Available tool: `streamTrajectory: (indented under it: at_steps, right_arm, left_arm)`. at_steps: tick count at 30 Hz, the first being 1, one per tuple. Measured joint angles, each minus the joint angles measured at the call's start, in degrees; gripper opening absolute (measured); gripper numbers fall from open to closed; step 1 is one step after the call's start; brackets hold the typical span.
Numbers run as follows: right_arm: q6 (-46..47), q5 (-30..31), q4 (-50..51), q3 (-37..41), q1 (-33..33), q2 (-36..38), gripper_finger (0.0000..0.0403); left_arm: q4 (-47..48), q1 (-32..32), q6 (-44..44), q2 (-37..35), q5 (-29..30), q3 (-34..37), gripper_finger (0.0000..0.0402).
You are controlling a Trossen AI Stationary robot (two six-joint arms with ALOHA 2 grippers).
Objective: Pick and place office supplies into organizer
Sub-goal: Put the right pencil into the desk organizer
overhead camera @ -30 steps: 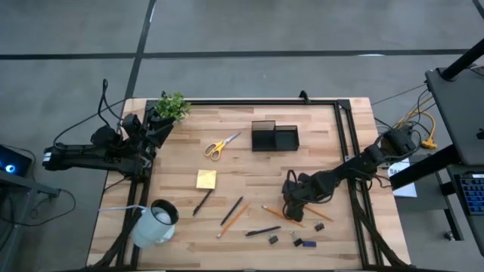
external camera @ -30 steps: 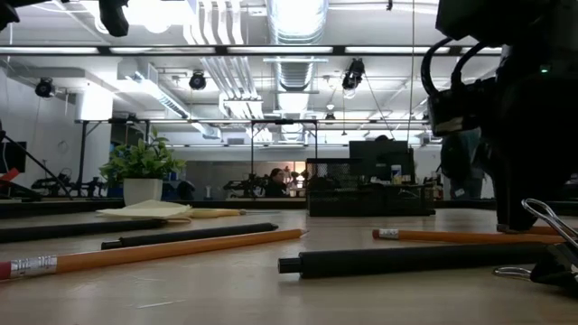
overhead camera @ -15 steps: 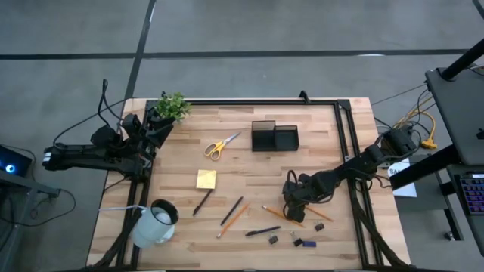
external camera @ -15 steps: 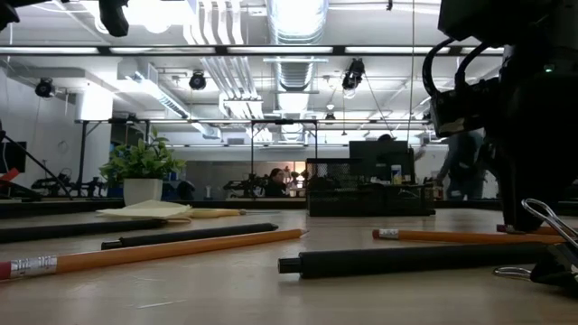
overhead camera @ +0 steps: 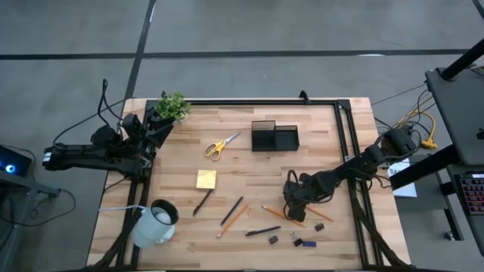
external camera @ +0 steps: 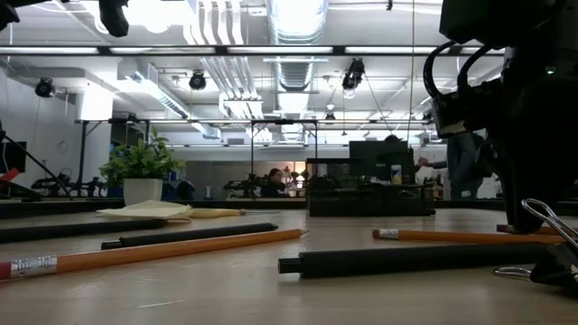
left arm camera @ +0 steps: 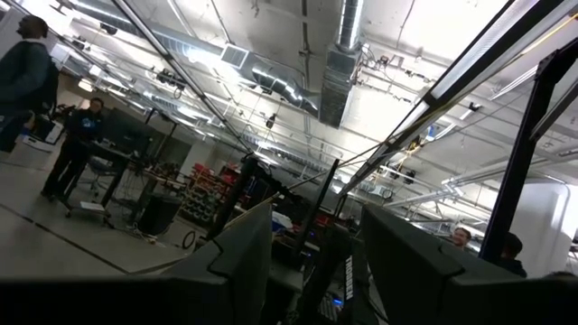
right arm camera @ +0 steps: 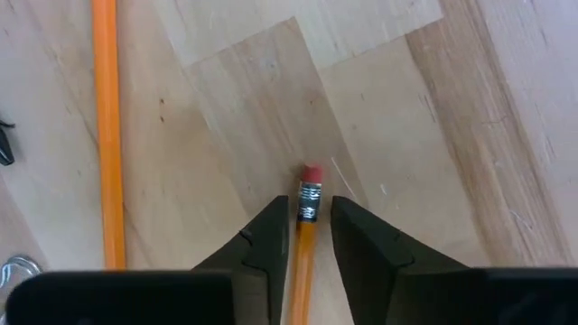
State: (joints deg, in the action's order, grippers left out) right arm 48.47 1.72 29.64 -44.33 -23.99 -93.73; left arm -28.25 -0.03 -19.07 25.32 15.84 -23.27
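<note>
The right gripper stood low over the wooden bench, toward its right side. In the right wrist view its jaws sat narrowly spread on either side of an orange pencil, the pink eraser end poking out just past the fingertips; whether they already touched the pencil could not be told. A second orange pencil lay just beside it, roughly parallel.

Around that gripper the bench was crowded. A dark pen lay just in front of it, and small dark clips and eraser-like bits were scattered near the front edge. Left of these lay a third orange pencil beside another dark pen, and one more dark pen lay below the square yellow sticky-note pad. In all: three pencils, three pens, one pad, one pair of yellow-handled scissors.

The black organizer stood well apart toward the back of the bench, with no loose item between it and the gripper.

A white mug sat at the front left, a small green plant at the back left corner.

The left gripper waited by the plant, its jaws spread and pinching nothing.

No writing could be read.
</note>
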Motion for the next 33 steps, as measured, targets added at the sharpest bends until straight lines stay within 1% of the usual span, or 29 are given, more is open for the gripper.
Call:
streamTrajectory:
  at_steps: [10,17,33]
  right_arm:
    - [-0.9,0.1,0.2,0.2,0.0,0.0,0.0045]
    - [-1.1,-0.1,0.2,0.3,0.0,0.0,0.0015]
    - [-1.1,-1.0,0.4,0.1,0.0,0.3,0.001]
  left_arm:
    - [-0.9,0.0,0.0,0.0,0.0,0.0,0.0157]
    - [-0.9,0.0,0.0,0.0,0.0,0.0,0.0157]
    - [-0.9,0.0,0.0,0.0,0.0,0.0,0.0157]
